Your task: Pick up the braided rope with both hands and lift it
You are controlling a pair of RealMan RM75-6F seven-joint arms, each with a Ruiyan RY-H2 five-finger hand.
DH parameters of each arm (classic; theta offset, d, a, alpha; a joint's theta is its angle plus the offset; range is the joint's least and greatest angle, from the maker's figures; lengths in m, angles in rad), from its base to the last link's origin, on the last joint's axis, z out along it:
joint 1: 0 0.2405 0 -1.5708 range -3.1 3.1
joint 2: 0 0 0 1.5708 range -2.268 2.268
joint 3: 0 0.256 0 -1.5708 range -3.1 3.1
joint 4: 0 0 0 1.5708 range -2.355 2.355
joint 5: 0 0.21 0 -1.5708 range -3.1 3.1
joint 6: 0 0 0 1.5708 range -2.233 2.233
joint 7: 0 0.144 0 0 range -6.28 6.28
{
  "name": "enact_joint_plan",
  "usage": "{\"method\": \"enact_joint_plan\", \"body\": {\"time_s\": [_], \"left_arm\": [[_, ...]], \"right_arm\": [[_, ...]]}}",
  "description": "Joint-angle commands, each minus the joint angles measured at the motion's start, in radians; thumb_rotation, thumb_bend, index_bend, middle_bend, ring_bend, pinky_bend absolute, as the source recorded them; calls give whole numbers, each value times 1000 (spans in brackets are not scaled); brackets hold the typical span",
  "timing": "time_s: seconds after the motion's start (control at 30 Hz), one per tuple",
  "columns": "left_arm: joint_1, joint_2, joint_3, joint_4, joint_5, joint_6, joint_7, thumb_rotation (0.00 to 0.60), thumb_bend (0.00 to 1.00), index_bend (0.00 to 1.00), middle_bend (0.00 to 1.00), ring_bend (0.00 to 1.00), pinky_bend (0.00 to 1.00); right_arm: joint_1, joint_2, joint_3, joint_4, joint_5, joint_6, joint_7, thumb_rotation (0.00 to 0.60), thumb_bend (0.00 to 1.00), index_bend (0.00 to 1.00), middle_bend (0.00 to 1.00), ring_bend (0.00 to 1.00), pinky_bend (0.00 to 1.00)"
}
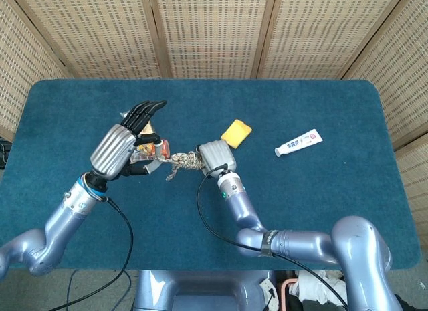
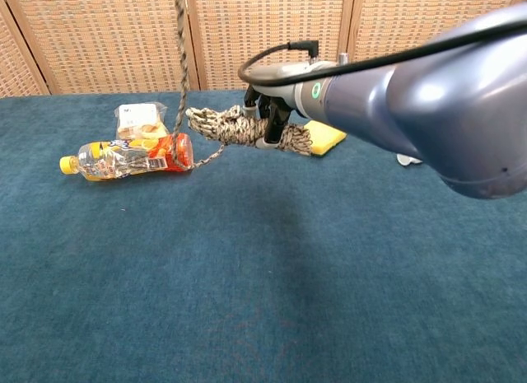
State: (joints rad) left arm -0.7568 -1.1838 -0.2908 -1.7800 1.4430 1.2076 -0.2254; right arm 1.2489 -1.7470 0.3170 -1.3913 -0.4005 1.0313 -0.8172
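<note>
I have the table (image 1: 321, 211) below and both arms raised. My right hand (image 1: 215, 157) grips the rope (image 2: 239, 128), held clear of the cloth. My left hand (image 1: 124, 147) has fingers extended; whether its thumb pinches the thin rising strand, I cannot tell. The bottle (image 2: 128, 156) lies beside it.

Bright and evenly lit in both views, as if by soft overhead light. Faint, diffuse shadow on the blue tabletop (image 2: 272, 259) under the raised right arm (image 2: 428, 95) in the chest view. Mild sheen along that arm's metal shell, soft and oversized so near the lens. Slight bowing of the tabletop's edges in the head view. Modest sharpness overall.
</note>
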Motion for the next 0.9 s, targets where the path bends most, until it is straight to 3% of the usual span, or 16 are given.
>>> {"method": "enact_joint_plan", "body": {"time_s": [0.03,0.5,0.73,0.9], "left_arm": [[-86,-33,-132,-88,-270,-136,-98,600,794,875,0,0,0],[-170,-167,-262,-39,-532,-141,-116,600,825,878,0,0,0],[-143,-137,-224,-89,-505,-152,-77,600,839,886,0,0,0],[-110,-117,-236,-193,-556,-214,-183,600,851,889,0,0,0]], "right_arm": [[-1,-18,-9,6,-9,-10,2,600,870,695,769,644,838],[-30,-7,-18,4,-88,-54,71,600,870,695,770,644,847],[-39,20,-1,17,-81,-57,82,600,871,695,771,644,850],[-32,26,20,40,-31,-57,71,600,871,695,773,647,854]]}}
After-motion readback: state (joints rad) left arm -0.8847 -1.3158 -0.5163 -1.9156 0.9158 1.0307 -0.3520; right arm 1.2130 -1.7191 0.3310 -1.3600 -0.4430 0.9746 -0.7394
